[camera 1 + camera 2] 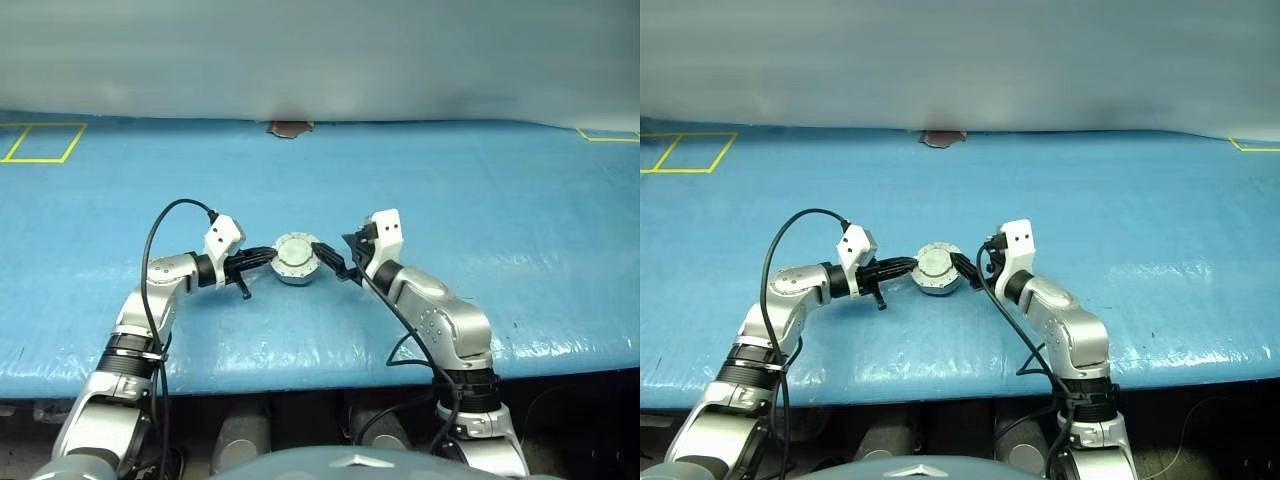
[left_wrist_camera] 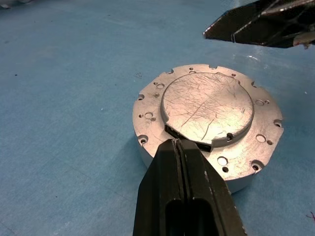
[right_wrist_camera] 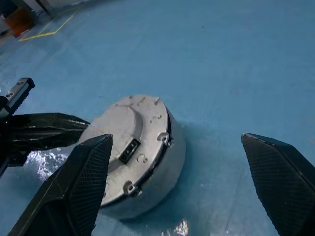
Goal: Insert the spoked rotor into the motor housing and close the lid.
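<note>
Left wrist view gives you the left gripper [image 2: 181,147] pressed together beside the closed lid [image 2: 206,105]; right gripper [image 3: 174,196] spread. Nudge sideways and you could shift the motor housing [image 3: 167,167].

Left hand [image 1: 262,258] closed, right hand [image 1: 335,262] spread

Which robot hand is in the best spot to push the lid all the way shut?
Probably the left. The left gripper, shut, rests its tips at the edge of the motor housing, beside the lid. The right gripper is open, apart from it.
</note>
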